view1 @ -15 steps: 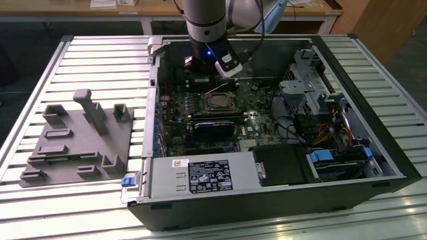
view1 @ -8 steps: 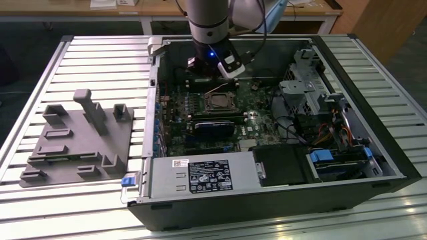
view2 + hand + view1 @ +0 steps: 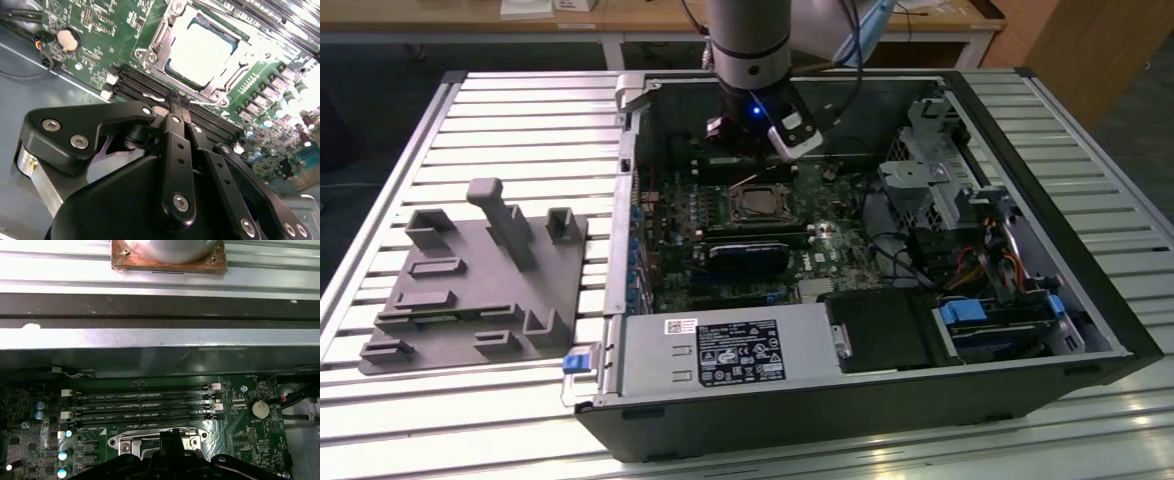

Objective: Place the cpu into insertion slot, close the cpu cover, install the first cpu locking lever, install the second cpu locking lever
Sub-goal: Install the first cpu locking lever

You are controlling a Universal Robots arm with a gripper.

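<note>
Cpu (image 3: pixel 202 47) seated in slot (image 3: pixel 148 56) just ahead of hand (image 3: pixel 178 100), cover (image 3: pixel 161 35) down over its edges to pin it; hand pinched narrow, nothing seen between tips, apparently to reach slot's near edge.

Slatted metal table (image 3: pixel 520 110) carries open computer case (image 3: pixel 854 420), grey fixture plate (image 3: pixel 467 300).

The cpu (image 3: pixel 202 49) lies in the insertion slot (image 3: pixel 150 56) beside memory slots (image 3: pixel 140 82)
</note>
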